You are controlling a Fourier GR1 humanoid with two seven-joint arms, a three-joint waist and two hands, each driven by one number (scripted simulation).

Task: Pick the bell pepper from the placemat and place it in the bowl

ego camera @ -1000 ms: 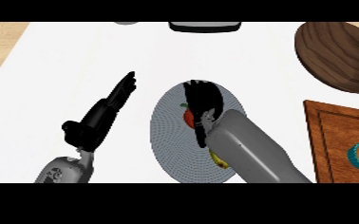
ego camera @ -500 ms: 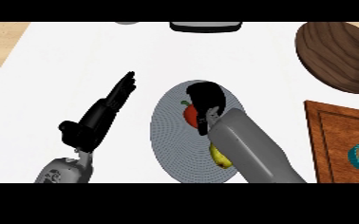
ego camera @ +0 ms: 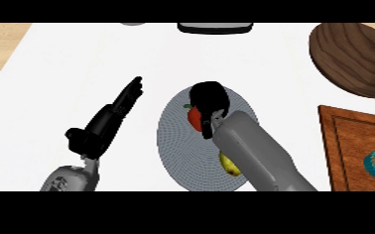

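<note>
Right hand (ego camera: 209,99) fingers curled round red bell pepper (ego camera: 194,118) on round grey placemat (ego camera: 176,148), gripping for lift; left hand (ego camera: 110,119) straight-fingered, idle.

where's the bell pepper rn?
In the head view, the bell pepper sits near the middle of the picture on the grey placemat, at its upper part, with the right robot hand curled round it. The yellow item lies lower right.

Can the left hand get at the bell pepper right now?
Probably not. The right hand is curled over the bell pepper on the placemat, covering most of it; the left hand lies open on the counter beside the mat.
</note>
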